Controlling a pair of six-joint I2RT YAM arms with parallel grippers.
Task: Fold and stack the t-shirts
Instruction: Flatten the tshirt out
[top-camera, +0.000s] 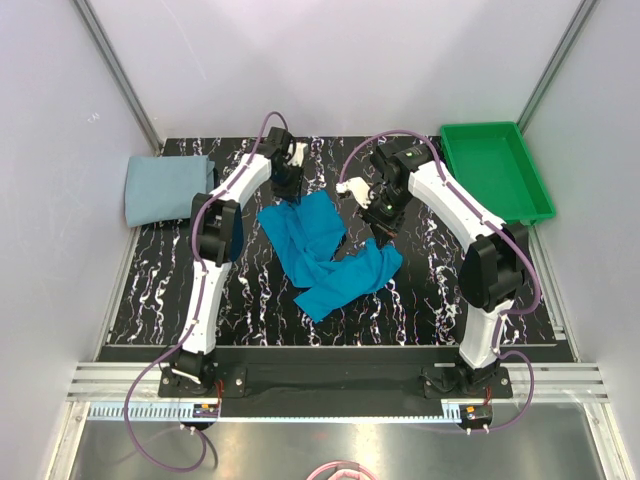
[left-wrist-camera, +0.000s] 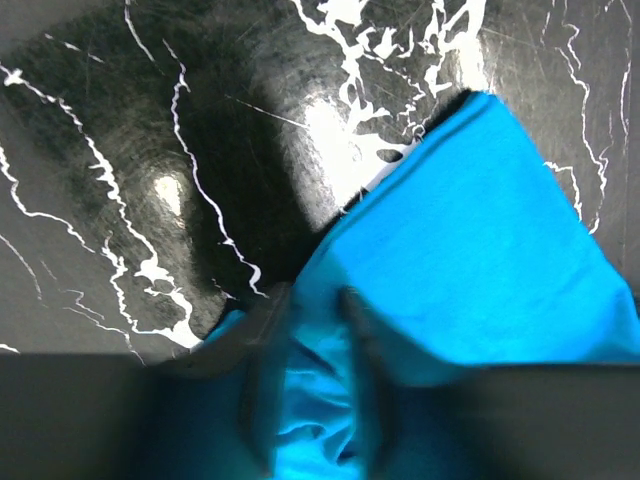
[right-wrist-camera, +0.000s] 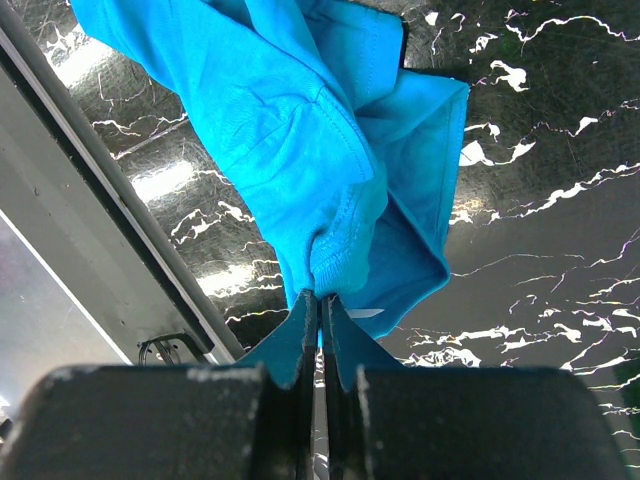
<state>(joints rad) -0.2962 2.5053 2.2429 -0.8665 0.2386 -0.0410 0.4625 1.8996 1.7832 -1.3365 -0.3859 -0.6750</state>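
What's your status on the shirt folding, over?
Right pincer shut on teal t-shirt. Left pincer astride its other edge, grip unclear. Grey-blue t-shirt folded, far left. Nothing blocking.

Pale grey walls (top-camera: 330, 60), black white-veined marble tabletop (top-camera: 430, 300), metal corner posts (top-camera: 113, 65)

Soft, even overhead light is filling the top view, casting only faint shadows around the teal-blue t-shirt (top-camera: 325, 250) and washing out the white walls (top-camera: 330, 60) behind it. In the left wrist view, white glare is blooming on the glossy black marbled table (left-wrist-camera: 150, 130) left of the t-shirt, a dark shadow is lying along its edge, and the left gripper's fingers (left-wrist-camera: 262, 380) below it are blurring out of focus. In the right wrist view the t-shirt is showing crisp, with glare streaking the table to its left.
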